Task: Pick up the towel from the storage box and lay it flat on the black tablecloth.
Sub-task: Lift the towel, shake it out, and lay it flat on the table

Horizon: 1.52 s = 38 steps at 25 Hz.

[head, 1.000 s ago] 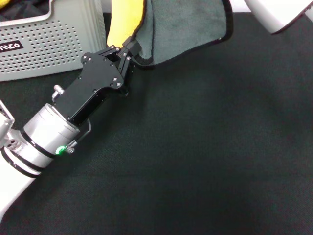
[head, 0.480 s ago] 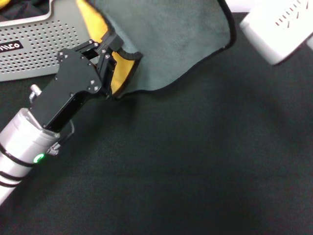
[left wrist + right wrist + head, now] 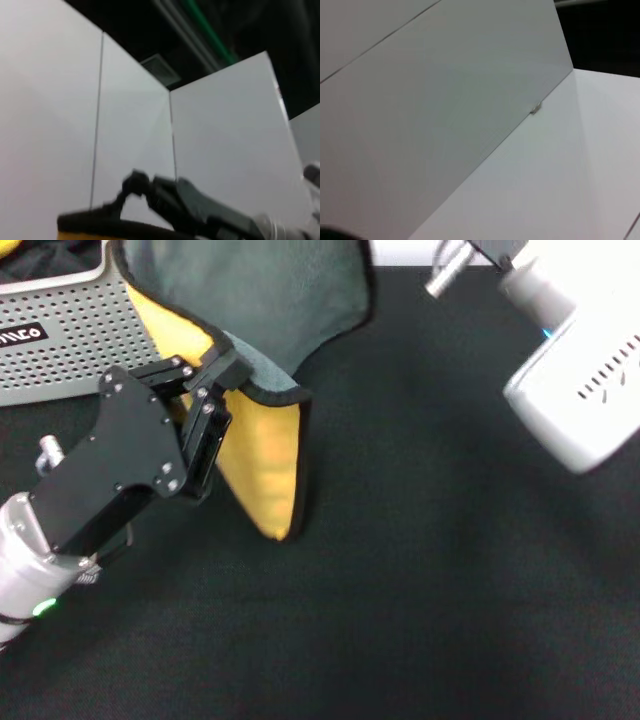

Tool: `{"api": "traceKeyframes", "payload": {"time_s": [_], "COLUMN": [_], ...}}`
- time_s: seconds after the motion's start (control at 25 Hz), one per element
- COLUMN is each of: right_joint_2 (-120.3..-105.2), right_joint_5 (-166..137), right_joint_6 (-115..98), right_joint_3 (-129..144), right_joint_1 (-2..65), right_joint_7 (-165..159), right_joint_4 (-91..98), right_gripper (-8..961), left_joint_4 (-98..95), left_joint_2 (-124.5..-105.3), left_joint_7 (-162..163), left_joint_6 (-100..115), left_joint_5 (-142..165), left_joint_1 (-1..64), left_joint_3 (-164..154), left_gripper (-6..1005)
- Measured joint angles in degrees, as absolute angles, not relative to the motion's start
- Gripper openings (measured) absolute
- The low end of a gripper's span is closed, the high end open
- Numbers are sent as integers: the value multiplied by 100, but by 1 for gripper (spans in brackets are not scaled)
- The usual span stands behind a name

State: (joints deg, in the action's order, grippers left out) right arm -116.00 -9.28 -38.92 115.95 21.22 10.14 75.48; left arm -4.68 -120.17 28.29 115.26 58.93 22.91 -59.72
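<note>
Head view, item by item, for your check. Storage box (image 3: 70, 340): light grey, perforated wall, small black label with white letters, standing at the far left on the black tablecloth (image 3: 450, 590). You can see something dark inside it at the far left corner, along with a small yellow-green patch; what they are cannot be told.

Towel (image 3: 262, 360): out of the box, held up just to the right of it. Its grey-green face hangs toward you on the far side, and a yellow-orange flap with black stitched border droops down on the near side. Whether the lowest corner touches the cloth cannot be told.

Left gripper (image 3: 215, 380): black, reaching in from the near left, fingers pinched together on the towel's bordered edge where grey-green meets yellow-orange.

Right gripper: not visible to you; only the right arm (image 3: 575, 390), white casing, shows at the far right above the tablecloth.

Left wrist view: pale panels, a dark gripper-like part, and a strip of towel edge (image 3: 100, 227). Right wrist view: pale panels only.
</note>
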Motion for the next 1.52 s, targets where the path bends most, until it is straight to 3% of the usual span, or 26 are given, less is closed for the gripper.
{"api": "traceKeyframes", "payload": {"time_s": [0.84, 1.52], "right_joint_2": [-11495, -11539], "right_joint_5": [-1756, -3151], "right_joint_6": [-3756, -4073], "right_joint_3": [11981, 11997], "right_joint_1": [-375, -2195], "right_joint_7": [1020, 1034], "right_joint_4": [8797, 9566], "right_gripper": [6, 6], "left_joint_4": [-3054, -3482], "left_joint_2": [-11963, -11402], "left_joint_7": [4207, 4676], "left_joint_6": [11679, 11680], "left_joint_5": [5854, 5970], "left_joint_1": [1195, 1174], "left_joint_3": [-7070, -7861], "left_gripper": [6, 7]}}
